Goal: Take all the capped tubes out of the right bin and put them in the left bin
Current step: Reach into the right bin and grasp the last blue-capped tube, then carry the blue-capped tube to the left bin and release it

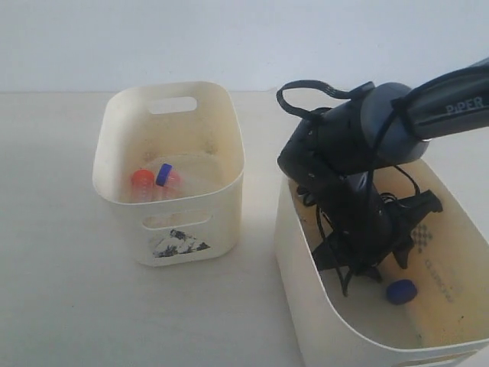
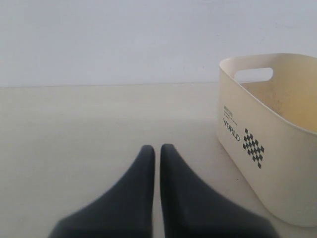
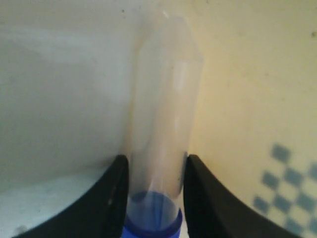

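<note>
The right bin [image 1: 302,264] holds one clear tube with a blue cap [image 1: 401,291]. My right gripper [image 1: 365,269] reaches down into this bin. In the right wrist view its jaws press on both sides of the blue-capped tube [image 3: 163,99], with the right gripper [image 3: 156,159] shut on it just past the cap. The left bin [image 1: 122,195], with a torn black label [image 1: 177,243], holds two orange-capped tubes [image 1: 142,180] and one with a blue cap [image 1: 163,174]. My left gripper [image 2: 157,148] is shut and empty over the bare table, beside the left bin.
The right arm's black body and cables [image 1: 344,145] fill the far-left part of the right bin. A pale wall [image 1: 229,38] rises behind the cream tabletop [image 1: 53,267]. The two bins stand a short gap apart.
</note>
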